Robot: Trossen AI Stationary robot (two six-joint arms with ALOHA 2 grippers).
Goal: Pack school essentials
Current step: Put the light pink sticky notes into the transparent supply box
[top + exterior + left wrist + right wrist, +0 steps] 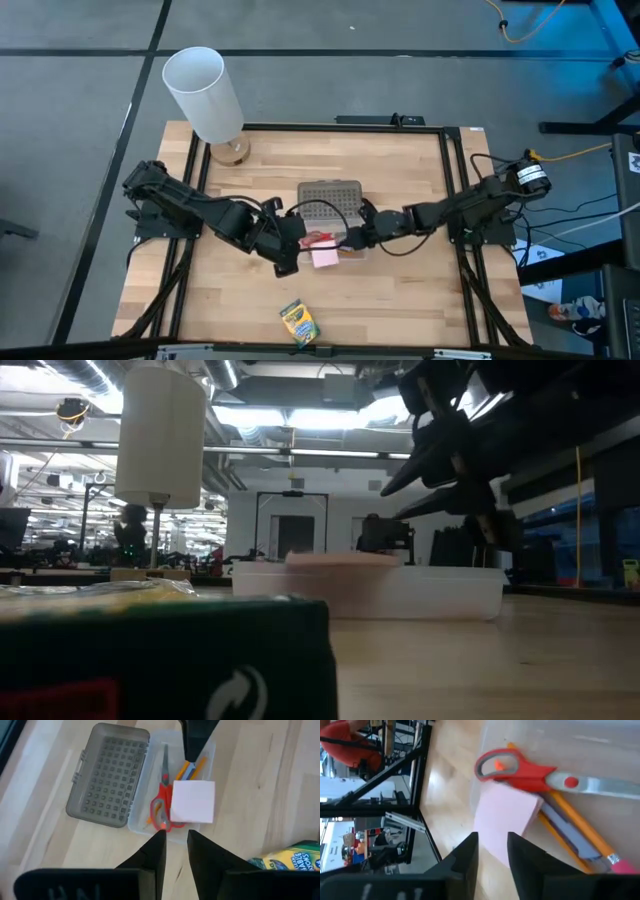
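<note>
Scissors (162, 802), pencils (192, 769) and sticky pad (193, 801) already sit in the open case (141, 822); crayon box (298, 322) lies alone near the table's front edge, well apart. Left gripper (288, 262) is nearer it, fingers narrowly parted, empty. Right gripper (352, 239) hovers over the case, slightly open, holding nothing.

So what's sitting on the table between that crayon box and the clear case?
Nothing: in the high view the stretch of wooden table between the crayon box and the clear case holding the pink sticky-note pad is bare.
</note>
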